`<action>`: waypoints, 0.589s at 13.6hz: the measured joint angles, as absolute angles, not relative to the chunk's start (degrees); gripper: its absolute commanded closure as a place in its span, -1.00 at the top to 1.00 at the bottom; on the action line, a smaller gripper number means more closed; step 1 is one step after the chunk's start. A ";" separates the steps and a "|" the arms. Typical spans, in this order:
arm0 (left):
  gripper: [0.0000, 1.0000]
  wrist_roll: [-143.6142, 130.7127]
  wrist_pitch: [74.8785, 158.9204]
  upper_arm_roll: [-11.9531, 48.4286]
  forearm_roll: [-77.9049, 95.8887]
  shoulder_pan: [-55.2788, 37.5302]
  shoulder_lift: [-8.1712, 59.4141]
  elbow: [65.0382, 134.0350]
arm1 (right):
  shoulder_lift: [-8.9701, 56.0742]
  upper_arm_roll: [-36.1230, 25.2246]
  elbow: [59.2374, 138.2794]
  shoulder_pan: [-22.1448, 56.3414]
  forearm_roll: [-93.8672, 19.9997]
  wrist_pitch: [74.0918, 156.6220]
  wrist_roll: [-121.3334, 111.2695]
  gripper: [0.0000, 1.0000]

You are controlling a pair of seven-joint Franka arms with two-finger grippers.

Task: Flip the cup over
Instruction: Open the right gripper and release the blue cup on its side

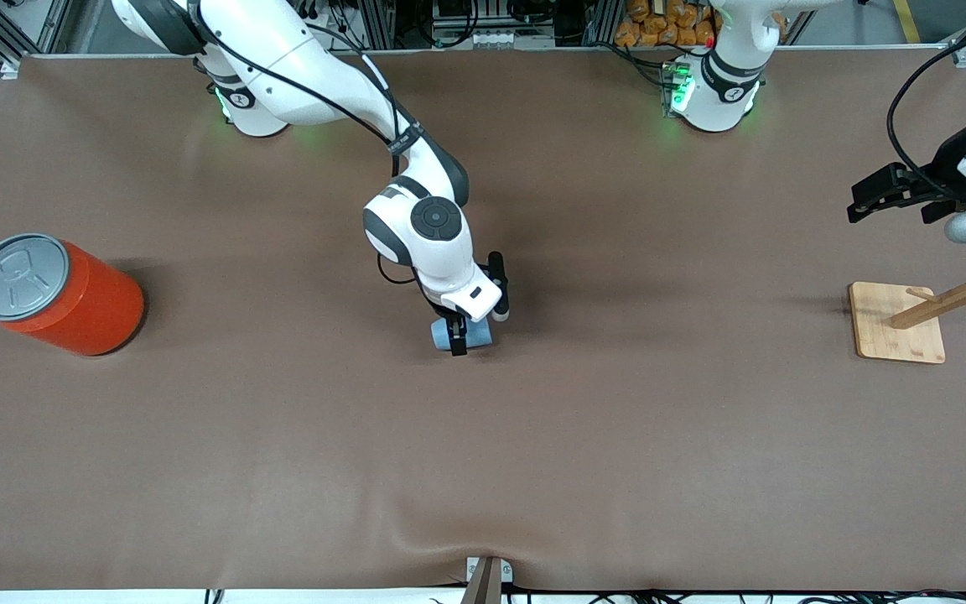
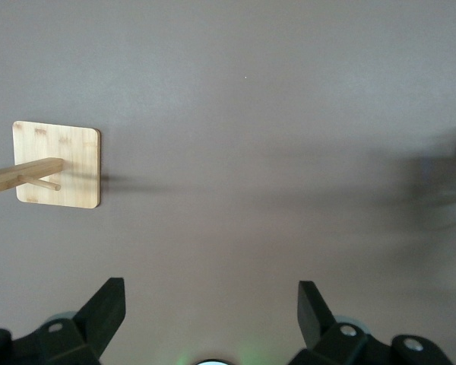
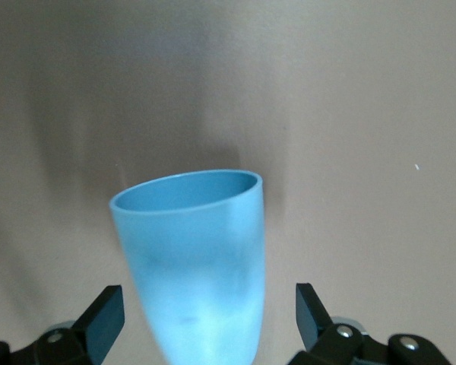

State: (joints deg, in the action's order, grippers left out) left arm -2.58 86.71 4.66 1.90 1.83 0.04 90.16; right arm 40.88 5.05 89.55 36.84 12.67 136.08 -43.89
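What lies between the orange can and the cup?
Only bare brown table cover lies between the orange can and the cup, as the front view shows.

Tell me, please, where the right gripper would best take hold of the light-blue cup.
Probably around the side wall near mid-height, coming from above. In the right wrist view the light-blue cup sits between the open fingers of the right gripper with gaps on both sides. Its handleless, tapered wall narrows away from the rim, so opposite sides of the wall suit the pads.
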 measured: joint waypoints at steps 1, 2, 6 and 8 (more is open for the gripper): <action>1.00 -2.58 86.71 4.66 1.91 1.82 0.04 90.15 | 39.75 5.07 89.15 36.89 12.67 133.48 -41.61 1.00; 1.00 -2.58 86.71 4.66 1.93 1.83 0.05 90.15 | 38.24 5.08 88.90 36.94 12.67 130.75 -39.16 1.00; 1.00 -2.58 86.71 4.64 5.59 1.83 0.06 90.01 | 31.43 4.29 88.73 35.97 12.67 121.86 -28.51 1.00; 1.00 -2.58 86.70 4.64 11.73 1.82 0.13 90.04 | 28.63 3.96 88.71 33.63 12.68 115.80 -24.15 1.00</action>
